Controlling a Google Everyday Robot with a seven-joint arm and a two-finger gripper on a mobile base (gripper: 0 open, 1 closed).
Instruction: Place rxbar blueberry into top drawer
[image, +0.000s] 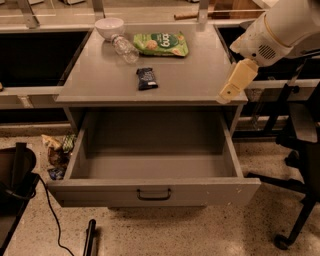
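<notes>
Gripper (229, 90) is at the right front corner of the cabinet top (100, 75). Only one cream-coloured piece of it shows, angled down and to the left from the white arm (280, 27). You can't tell how far it's open. Nothing visible in its grasp. Its tip overlaps the cabinet's front right edge in this view, and you can't tell whether it touches or is apart.

The rxbar blueberry (147, 78) lies flat on the cabinet top, well to the left of the gripper and slightly further back, clear of it. Not in the drawer yet.

The top drawer (200, 192) is pulled out, below and to the left of the gripper, and nothing shows inside it. Its dark handle (154, 194) is at the middle of the front.

Further back and left of the gripper, beyond the bar:
- green snack bag (161, 44), lying flat
- clear plastic bottle (124, 48), on its side just left of the bag
- white bowl (109, 27), at the back left corner, right by the bottle's far end

Hidden or unclear:
- The arm is cut off by the top and right edges.
- The print on the bar wrapper is unreadable.
- A dark office chair (300, 150) is below and to the right of the gripper, partly cut off.
- Some crumpled wrappers (57, 150) on the floor left of the drawer are hard to make out.
- A black object with a cable (15, 175) at far left is cropped.
</notes>
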